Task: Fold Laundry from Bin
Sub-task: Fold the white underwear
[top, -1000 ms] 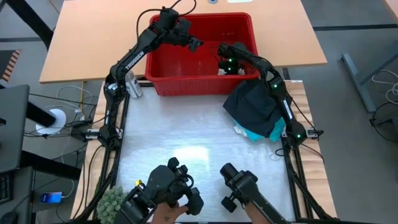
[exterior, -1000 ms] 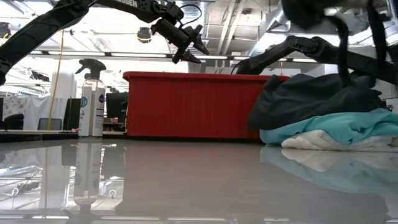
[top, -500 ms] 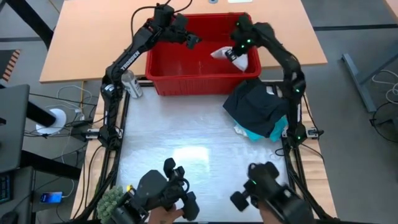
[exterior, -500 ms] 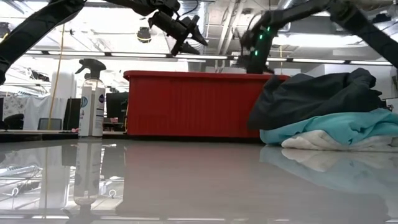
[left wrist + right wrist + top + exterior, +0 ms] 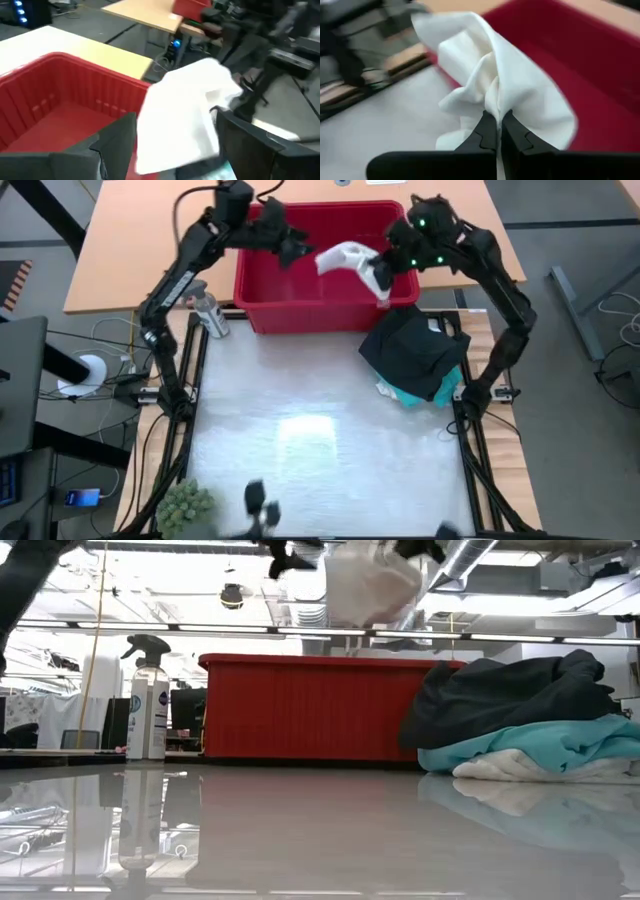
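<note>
The bin (image 5: 262, 285) is a red slotted basket at the table's far edge; what lies inside it is partly hidden by the arms. A small white piece of laundry (image 5: 345, 258) hangs in the air over the bin, also seen in the low view (image 5: 370, 582) above the rim. My right gripper (image 5: 498, 125) is shut on it. My left gripper (image 5: 175, 150) stands open just left of the piece (image 5: 185, 115), high over the bin (image 5: 45, 105); I see no touch. Black clothing (image 5: 412, 348) lies on a turquoise shirt (image 5: 412, 392) at the table's right. My right gripper pinches a bunched fold of the white piece (image 5: 492, 102) between its two fingertips (image 5: 486, 131). The fingers slant down from the far right. The piece is lifted clear of the bin, spreading slack beyond the fingers toward the left arm.
A spray bottle (image 5: 208, 315) stands left of the bin, by the left arm. The pile of clothes (image 5: 520, 730) takes the table's right side. A green fuzzy thing (image 5: 185, 505) sits at the near left corner. The white table top (image 5: 300, 410) in the middle is bare.
My right gripper has risen fast out of the bin's right end, shut, and tipped up toward level; the white piece came up with it and now hangs clear above the rim. My left gripper has risen too, staying open over the bin's left part.
</note>
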Available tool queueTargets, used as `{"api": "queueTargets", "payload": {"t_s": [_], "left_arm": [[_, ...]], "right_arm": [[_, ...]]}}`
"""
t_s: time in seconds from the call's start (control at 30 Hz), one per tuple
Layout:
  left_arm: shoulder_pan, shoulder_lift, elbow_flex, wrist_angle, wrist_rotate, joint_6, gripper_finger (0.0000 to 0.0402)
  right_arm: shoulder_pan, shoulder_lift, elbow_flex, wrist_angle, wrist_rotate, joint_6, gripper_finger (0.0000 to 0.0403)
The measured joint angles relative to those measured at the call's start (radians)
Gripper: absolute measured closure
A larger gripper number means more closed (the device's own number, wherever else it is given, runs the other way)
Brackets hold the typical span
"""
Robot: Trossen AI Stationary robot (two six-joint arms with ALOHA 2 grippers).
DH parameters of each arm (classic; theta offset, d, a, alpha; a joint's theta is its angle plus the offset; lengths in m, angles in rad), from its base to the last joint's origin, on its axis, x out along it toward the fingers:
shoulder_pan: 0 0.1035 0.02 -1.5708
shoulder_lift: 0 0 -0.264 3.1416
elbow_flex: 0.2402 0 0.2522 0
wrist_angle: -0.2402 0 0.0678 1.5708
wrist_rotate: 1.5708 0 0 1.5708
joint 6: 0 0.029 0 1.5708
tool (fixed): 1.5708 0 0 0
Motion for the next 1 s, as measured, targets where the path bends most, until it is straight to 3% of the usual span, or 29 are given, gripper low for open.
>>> {"api": "queueTargets", "payload": {"t_s": [0.2,0.33,0.43,0.7,0.87,0.93,1.0], "left_arm": [[-0.120,-0.139,0.000,-0.158,-0.086,0.056,0.0139],[-0.232,-0.230,0.000,-0.250,-0.160,0.073,0.0139],[-0.336,-0.286,0.000,-0.311,-0.246,0.051,0.0139],[-0.702,-0.358,0.000,-0.410,-0.630,-0.130,0.0139],[-0.951,-0.327,0.000,-0.455,-0.922,-0.270,0.0139],[-1.039,-0.297,0.000,-0.481,-1.019,-0.320,0.0139],[-1.115,-0.263,0.000,-0.488,-1.094,-0.360,0.0139]], "right_arm": [[0.256,-0.001,-0.001,-0.076,0.022,0.075,0.0376],[0.422,0.068,-0.001,-0.166,0.141,0.068,0.0376],[0.511,0.134,-0.034,-0.146,0.169,0.015,0.0376],[0.622,0.262,-0.317,0.184,0.159,-0.095,0.0376],[0.701,0.335,-0.513,0.429,0.066,-0.069,0.0376],[0.742,0.363,-0.552,0.408,0.008,-0.071,0.0356],[0.783,0.399,-0.571,0.342,-0.051,-0.076,0.0312]]}}
